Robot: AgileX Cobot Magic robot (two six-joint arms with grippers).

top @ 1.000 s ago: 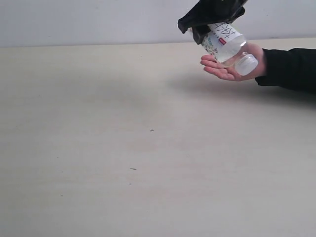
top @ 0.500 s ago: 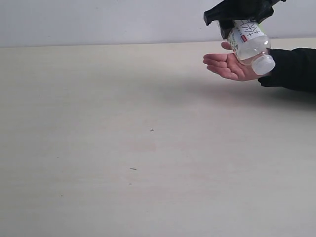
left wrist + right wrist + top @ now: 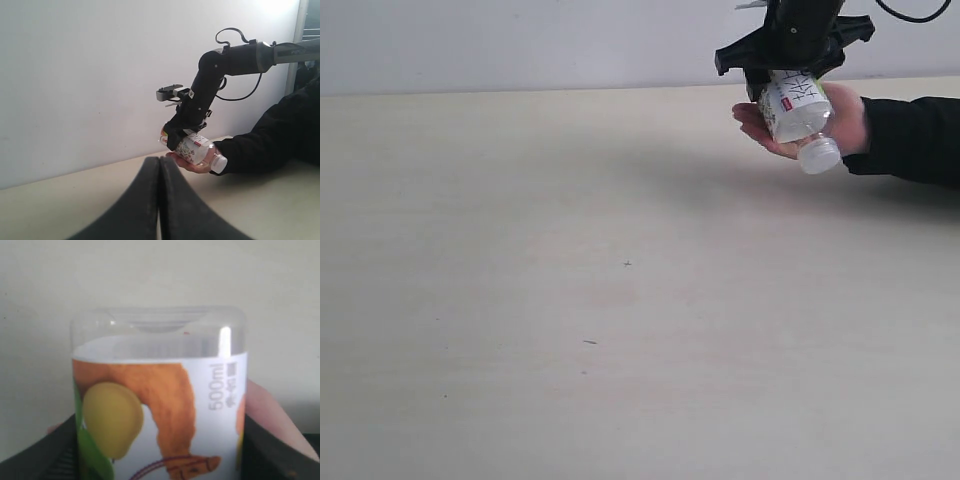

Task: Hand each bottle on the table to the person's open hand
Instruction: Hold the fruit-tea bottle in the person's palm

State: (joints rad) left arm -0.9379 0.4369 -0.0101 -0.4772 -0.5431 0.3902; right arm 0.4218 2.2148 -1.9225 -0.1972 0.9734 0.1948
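Observation:
A clear bottle (image 3: 794, 108) with a pear-picture label and a white cap hangs tilted, cap down, from my right gripper (image 3: 788, 76), which is shut on its base end. Its side lies against the person's open hand (image 3: 756, 127), held palm up at the far right over the table (image 3: 570, 250). The right wrist view is filled by the bottle (image 3: 160, 400), with dark fingers (image 3: 272, 450) on both sides and the hand (image 3: 262, 407) behind. My left gripper (image 3: 160, 161) is shut and empty, high over the table; from there the bottle (image 3: 196, 149) rests on the palm (image 3: 192, 167).
The person's black sleeve (image 3: 910, 135) reaches in from the right edge. A pale wall (image 3: 520, 40) runs behind the table's far edge. A few tiny dark specks (image 3: 627, 263) mark the tabletop.
My right gripper swung right with the bottle, then came back left and lower. The bottle has gone from above the hand to lying against the palm. The left gripper stayed shut.

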